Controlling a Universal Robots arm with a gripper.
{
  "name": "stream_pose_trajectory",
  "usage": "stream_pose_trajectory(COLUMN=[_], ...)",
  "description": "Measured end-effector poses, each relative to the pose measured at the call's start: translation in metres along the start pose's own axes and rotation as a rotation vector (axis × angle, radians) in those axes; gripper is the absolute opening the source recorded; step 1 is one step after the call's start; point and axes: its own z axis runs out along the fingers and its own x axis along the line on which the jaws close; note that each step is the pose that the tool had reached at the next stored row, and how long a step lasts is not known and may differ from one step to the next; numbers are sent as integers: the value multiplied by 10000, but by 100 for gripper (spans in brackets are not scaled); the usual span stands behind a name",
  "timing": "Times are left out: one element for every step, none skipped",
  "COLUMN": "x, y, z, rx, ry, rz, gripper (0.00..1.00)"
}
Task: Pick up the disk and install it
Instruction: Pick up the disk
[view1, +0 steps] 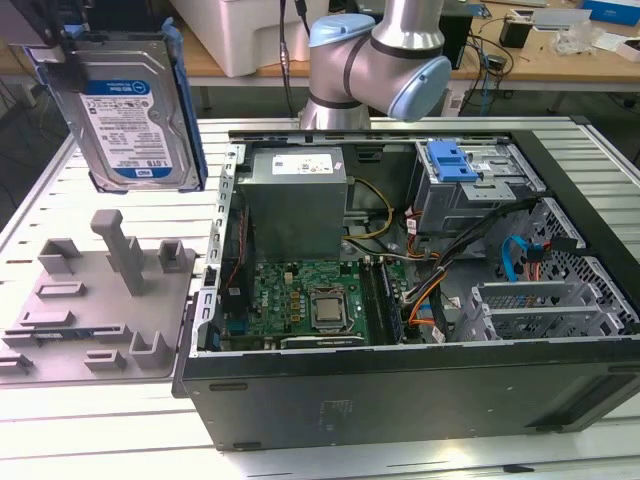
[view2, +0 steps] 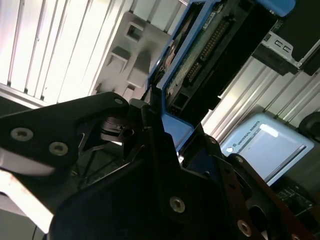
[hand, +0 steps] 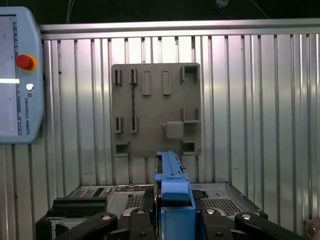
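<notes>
The disk hangs upright in the air above the grey fixture plate, at the exterior view's left. It is a silver drive with a white-and-blue label, framed by a blue carrier. My gripper is shut on its upper edge. In the first wrist view the blue carrier edge sticks out between the black fingers, with the fixture plate beyond it. In the second wrist view the disk's underside and connector show, clamped in the gripper.
The open computer case lies to the exterior view's right of the fixture plate. Inside are a grey power-supply box, the motherboard and a grey drive cage with a blue latch. A teach pendant lies on the slatted table.
</notes>
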Motion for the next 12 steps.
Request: stream_pose_trajectory(x=[12,27,40,61,79,92,114,134,155,168,180,201], y=[-26,-57,-84,-126,-162,-185,-223,-258,-292,-314,-335,-371], z=[0,0,0,1,0,-1,-1,0,-1,-1,-1,-1], rx=[-3,-5,-8,-12,-20,-27,-36,-44,-55,-61,-68,-77], ry=[-10,-23,-35,-56,-76,-90,-116,-140,-162,-179,-194,-222], rz=[-1,0,1,1,-1,0,1,0,-1,0,0,1], gripper=[37,37,37,37,37,37,37,37,37,37,37,37])
